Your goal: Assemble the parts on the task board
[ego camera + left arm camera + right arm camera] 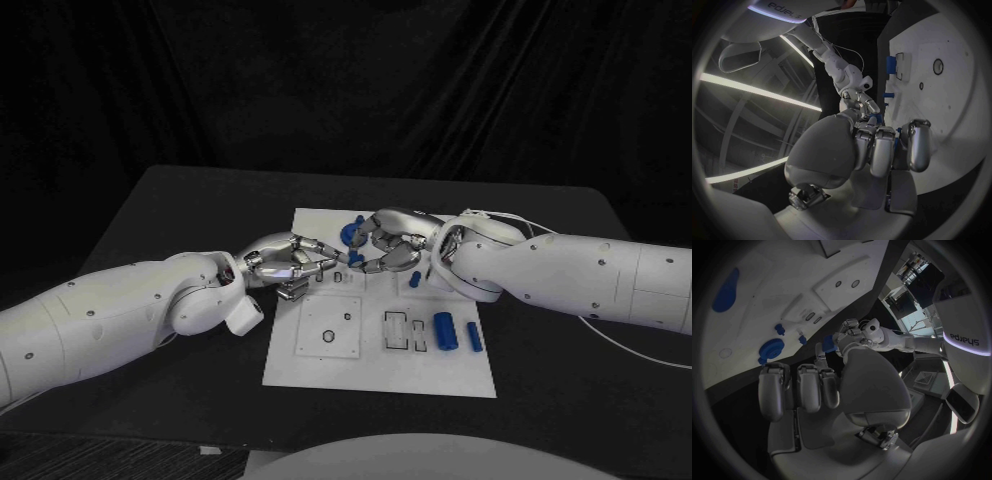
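The task board [378, 372] lay in the middle of the black table [173, 200]. Two blue cylinders [444, 328] lay side by side near its right edge, and a round blue part [348, 235] sat near its far edge. Above the far half the left hand [296, 262] and right hand [389, 240] met, fingers curled, with a small blue part [356, 258] between them; which hand gripped it could not be told.

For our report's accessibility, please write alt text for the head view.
Two white robot arms meet over a white task board on a black table; the left hand and right hand nearly touch above the board's far half. Blue parts lie on the board near the right arm; what the hands hold cannot be told.
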Controlling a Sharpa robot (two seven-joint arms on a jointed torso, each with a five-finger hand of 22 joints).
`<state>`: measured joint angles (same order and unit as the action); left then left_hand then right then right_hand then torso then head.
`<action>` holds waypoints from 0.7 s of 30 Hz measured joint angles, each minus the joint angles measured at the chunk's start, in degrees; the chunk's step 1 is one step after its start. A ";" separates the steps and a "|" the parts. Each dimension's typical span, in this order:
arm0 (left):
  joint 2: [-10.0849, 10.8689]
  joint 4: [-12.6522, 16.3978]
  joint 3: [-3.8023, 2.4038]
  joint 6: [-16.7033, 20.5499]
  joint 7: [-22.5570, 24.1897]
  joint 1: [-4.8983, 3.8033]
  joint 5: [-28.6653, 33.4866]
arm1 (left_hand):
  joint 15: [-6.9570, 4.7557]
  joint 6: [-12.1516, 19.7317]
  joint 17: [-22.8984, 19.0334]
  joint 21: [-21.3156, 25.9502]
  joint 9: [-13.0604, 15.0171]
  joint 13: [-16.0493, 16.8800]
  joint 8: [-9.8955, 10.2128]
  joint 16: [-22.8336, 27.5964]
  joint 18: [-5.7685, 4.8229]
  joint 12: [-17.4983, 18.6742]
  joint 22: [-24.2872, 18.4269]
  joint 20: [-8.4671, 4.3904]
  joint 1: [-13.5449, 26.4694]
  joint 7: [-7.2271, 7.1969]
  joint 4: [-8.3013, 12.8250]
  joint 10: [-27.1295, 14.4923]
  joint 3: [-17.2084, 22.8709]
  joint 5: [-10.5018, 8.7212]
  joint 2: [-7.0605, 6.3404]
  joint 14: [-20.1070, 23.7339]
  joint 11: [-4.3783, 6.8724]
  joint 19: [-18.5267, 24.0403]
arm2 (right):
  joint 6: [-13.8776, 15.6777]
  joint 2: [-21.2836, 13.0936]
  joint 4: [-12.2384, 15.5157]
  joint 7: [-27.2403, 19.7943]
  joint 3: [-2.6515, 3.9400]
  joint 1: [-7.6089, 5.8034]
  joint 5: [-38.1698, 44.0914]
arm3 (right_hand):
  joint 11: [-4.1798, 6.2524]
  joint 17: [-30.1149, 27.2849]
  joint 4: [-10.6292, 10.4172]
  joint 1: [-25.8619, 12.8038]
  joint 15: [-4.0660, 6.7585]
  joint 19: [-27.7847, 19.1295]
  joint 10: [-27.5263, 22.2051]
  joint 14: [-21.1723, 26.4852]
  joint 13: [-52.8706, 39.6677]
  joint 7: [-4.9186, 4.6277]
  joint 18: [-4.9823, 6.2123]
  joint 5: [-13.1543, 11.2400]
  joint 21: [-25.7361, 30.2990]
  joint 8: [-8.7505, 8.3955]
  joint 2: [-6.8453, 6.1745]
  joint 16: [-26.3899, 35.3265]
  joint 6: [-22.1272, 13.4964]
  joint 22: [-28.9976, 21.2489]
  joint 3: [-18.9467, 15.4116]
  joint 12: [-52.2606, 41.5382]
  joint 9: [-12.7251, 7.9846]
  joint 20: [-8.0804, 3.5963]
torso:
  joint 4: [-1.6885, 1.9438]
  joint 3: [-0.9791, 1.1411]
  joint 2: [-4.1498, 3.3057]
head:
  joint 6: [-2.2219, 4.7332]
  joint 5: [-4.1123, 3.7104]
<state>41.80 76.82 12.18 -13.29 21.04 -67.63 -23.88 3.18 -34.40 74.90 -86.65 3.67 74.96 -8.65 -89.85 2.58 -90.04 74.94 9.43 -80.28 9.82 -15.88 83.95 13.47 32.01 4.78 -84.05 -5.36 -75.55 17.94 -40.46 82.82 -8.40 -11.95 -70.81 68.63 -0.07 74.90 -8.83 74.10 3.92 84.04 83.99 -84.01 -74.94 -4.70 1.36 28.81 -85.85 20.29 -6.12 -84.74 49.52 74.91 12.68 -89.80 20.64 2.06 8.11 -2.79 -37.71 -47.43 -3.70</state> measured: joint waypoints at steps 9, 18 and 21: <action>0.22 0.02 0.00 -0.27 -0.10 0.00 0.01 | 0.00 0.00 0.00 0.00 -0.01 0.00 0.00 0.00 0.00 0.00 -0.01 0.21 0.00 0.00 0.00 0.00 0.00 0.00 0.00 0.00 0.00 0.20 | 0.06 -0.01 0.07 0.25 0.01 0.00 0.04 | 0.00 0.00 0.07 0.02 -0.03 0.00 0.00 -0.03 0.00 -0.01 0.00 0.00 0.00 0.00 0.02 0.00 -0.01 0.00 0.07 0.00 -0.07 0.00 | 0.00 0.00 -0.01 | -0.08 0.02; 1.99 0.77 0.02 -0.20 -0.07 0.00 -0.01 | 0.00 0.00 0.00 0.22 -0.01 0.00 0.00 0.00 0.00 0.00 -0.01 0.00 0.00 0.00 0.16 0.00 0.16 0.00 0.00 0.00 0.00 0.41 | 0.81 0.04 0.46 2.46 0.03 0.00 3.48 | 0.00 0.00 0.22 0.18 -0.03 -0.20 0.00 -0.03 0.01 -0.30 -0.01 0.83 0.40 -0.29 0.18 0.00 0.12 0.00 0.22 0.00 -0.11 0.20 | -0.02 0.02 0.03 | -0.04 0.16; 2.80 1.18 0.02 -0.05 -0.03 0.00 -0.01 | 0.00 0.00 0.00 0.22 -0.01 0.00 0.00 0.00 -0.01 0.00 -0.01 0.00 0.01 0.00 0.16 0.00 0.16 0.00 -0.01 0.00 0.00 0.41 | 1.12 0.27 0.52 3.86 0.04 0.00 6.22 | 0.00 0.00 0.22 0.18 -0.03 -0.20 0.00 -0.03 0.01 -0.45 0.00 0.83 0.40 -0.57 0.18 0.00 -0.03 -0.01 0.22 0.00 -0.24 0.20 | -0.01 0.02 0.04 | -0.01 0.18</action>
<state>44.59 78.00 12.20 -13.34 21.01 -67.63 -23.89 3.18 -34.40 74.90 -86.42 3.66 74.96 -8.64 -89.85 2.58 -90.04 74.93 9.43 -80.27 9.82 -15.72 83.94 13.63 32.01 4.77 -84.05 -5.36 -75.14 19.07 -40.19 83.34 -4.54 -11.92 -70.81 74.84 -0.07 74.90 -8.60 74.27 3.88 83.84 84.00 -84.04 -74.92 -5.15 1.35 29.64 -85.45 19.72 -5.94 -84.74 49.49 74.90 12.90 -89.80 20.40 2.26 8.10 -2.76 -37.67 -47.44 -3.52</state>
